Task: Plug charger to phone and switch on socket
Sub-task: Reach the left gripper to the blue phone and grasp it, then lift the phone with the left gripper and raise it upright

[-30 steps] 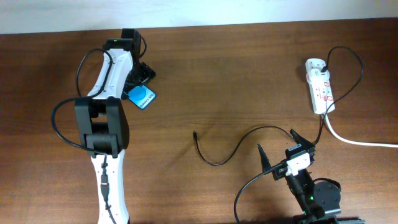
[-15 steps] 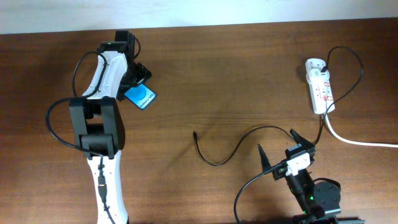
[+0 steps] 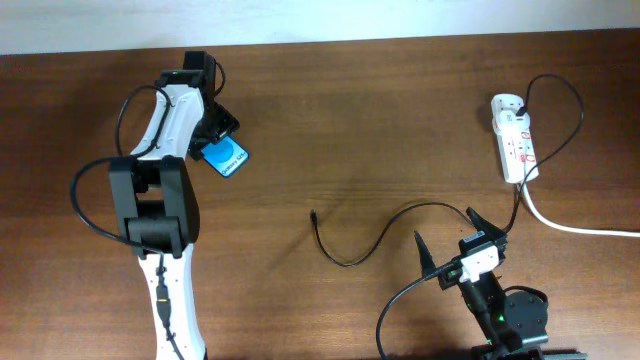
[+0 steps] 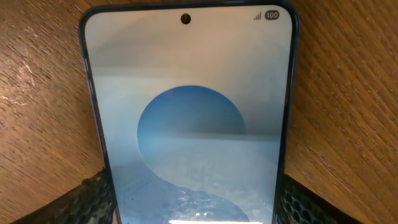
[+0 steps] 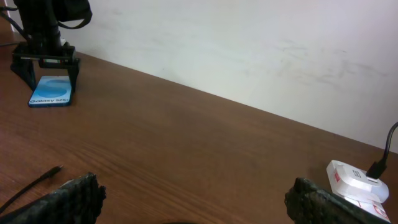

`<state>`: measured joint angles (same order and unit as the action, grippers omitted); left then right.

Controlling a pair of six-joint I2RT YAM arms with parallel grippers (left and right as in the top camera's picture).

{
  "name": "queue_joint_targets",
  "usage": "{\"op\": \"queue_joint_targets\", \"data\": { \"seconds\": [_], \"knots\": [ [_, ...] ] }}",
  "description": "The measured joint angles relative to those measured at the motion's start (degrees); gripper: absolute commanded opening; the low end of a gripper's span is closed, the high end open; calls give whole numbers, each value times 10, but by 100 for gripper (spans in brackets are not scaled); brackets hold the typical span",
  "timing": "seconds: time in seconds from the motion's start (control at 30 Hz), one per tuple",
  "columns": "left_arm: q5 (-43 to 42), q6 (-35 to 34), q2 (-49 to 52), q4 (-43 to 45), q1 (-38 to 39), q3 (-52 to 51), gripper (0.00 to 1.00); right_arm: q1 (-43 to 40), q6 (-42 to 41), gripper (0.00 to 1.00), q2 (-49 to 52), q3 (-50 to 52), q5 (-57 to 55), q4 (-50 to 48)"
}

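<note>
The phone [image 3: 228,158] lies flat on the table at the far left, its blue screen up. It fills the left wrist view [image 4: 189,112]. My left gripper [image 3: 214,132] is over its middle, with a finger against each long edge [image 4: 189,211]. The charger cable [image 3: 345,262] loops over the middle of the table, and its small connector [image 3: 314,213] lies free; the connector also shows in the right wrist view [image 5: 58,168]. The socket [image 3: 515,140] is at the far right, with the charger's plug in it. My right gripper [image 3: 444,225] is open and empty, near the front edge.
The thick white cord [image 3: 575,228] runs from the socket off the right edge. A white wall [image 5: 249,43] borders the far side of the table. My left arm [image 3: 165,200] stretches along the left side.
My left arm has shifted slightly left and the gripper has settled over the phone's middle. The phone, the cable and the right arm have stayed put.
</note>
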<state>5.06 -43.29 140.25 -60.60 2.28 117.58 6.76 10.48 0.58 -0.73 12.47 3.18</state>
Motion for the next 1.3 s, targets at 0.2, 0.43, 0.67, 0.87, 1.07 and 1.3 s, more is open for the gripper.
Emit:
{"op": "queue_joint_targets", "data": {
  "seconds": [0.2, 0.43, 0.67, 0.87, 1.07, 1.3],
  "knots": [
    [-1, 0, 0, 0, 0, 0, 35, 0, 0, 98, 0, 0, 0, 0],
    [-7, 1, 0, -3, -2, 4, 0, 0, 0, 98, 0, 0, 0, 0],
    [-152, 17, -5, -59, 3, 36, 0, 0, 0, 98, 0, 0, 0, 0],
    [-360, 95, -87, -157, 3, 38, 0, 0, 0, 98, 0, 0, 0, 0],
    [-413, 46, -199, -273, 38, 42, 0, 0, 0, 99, 0, 0, 0, 0],
    [-411, -56, -202, -332, 159, 43, 0, 0, 0, 98, 0, 0, 0, 0]
  ]
}}
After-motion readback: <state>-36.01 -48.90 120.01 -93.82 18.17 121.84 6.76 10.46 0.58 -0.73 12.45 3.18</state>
